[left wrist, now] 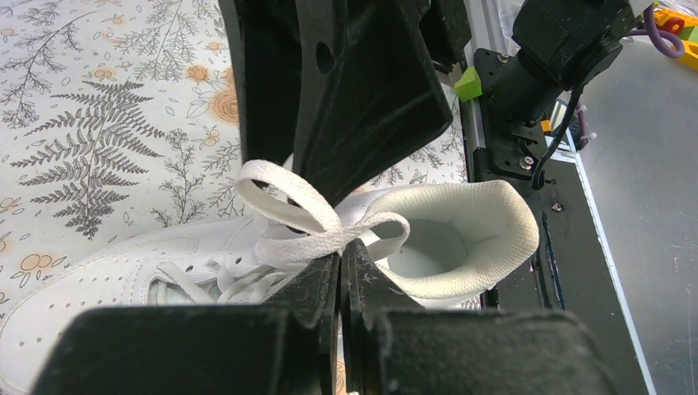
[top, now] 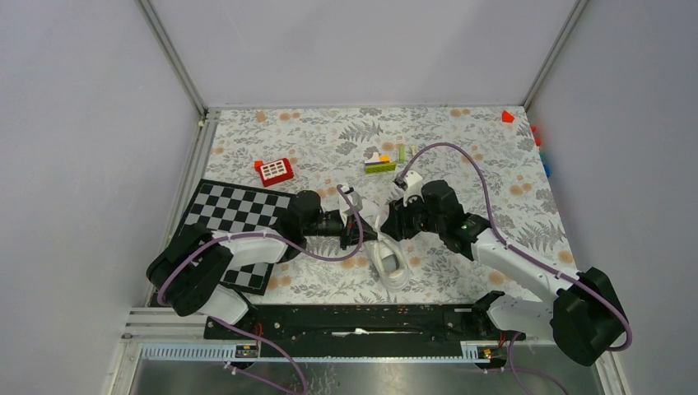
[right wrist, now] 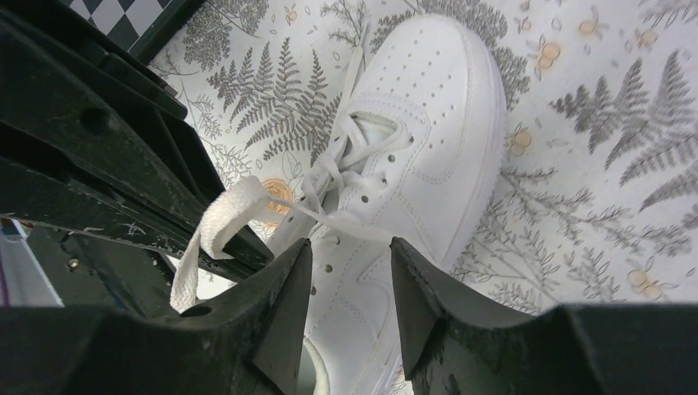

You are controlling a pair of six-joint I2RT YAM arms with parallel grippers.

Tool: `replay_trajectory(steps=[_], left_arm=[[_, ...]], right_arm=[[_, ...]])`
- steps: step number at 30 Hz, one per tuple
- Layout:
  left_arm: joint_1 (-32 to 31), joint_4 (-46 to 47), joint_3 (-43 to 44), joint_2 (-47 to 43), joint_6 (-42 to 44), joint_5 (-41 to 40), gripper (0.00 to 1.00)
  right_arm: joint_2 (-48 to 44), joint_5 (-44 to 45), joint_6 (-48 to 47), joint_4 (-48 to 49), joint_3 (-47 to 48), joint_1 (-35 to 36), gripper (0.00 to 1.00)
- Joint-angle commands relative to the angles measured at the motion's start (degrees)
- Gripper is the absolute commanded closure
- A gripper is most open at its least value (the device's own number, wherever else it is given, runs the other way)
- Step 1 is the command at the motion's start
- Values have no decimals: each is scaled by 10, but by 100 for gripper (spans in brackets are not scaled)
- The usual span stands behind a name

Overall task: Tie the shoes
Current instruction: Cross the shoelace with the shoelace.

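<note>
The white shoe lies on the fern-patterned cloth between the two arms, its opening toward the near edge. In the left wrist view my left gripper is shut, its tips pinching a white lace loop above the shoe's tongue, next to the padded collar. My right gripper hovers open over the shoe's side. A lace loop hangs by its left finger and a thin strand crosses just beyond the tips. Nothing sits between its fingers. Both grippers meet over the shoe.
A black-and-white chessboard lies at the left under the left arm. A red toy block and a small stack of coloured bricks sit farther back. A red piece is at the far right corner. The black base rail runs along the near edge.
</note>
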Motion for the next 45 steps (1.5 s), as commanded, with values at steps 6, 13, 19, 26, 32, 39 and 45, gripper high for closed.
replay_trajectory(steps=[6,13,19,26,32,39,45], left_arm=[[9,3,29,-3,11,34,100],[9,0,30,-4,9,34,100],[11,-10,31,-7,13,30,100],[12,-15,32,-8,17,31,100],[12,9,23,-8,35,52,100],[12,-19,33,-8,83,58,100],[13,-55,39,-13,132,73,100]], right_arm=[[8,-12,-84,97,-5,-3,51],[38,-47,-94,87,18,-4,48],[45,-53,-102,53,34,-3,49],[-5,-21,-125,33,12,-5,48],[-22,-22,-120,17,-2,-15,48],[-41,-76,-61,25,-7,-53,51],[-69,-84,-51,35,-20,-55,53]])
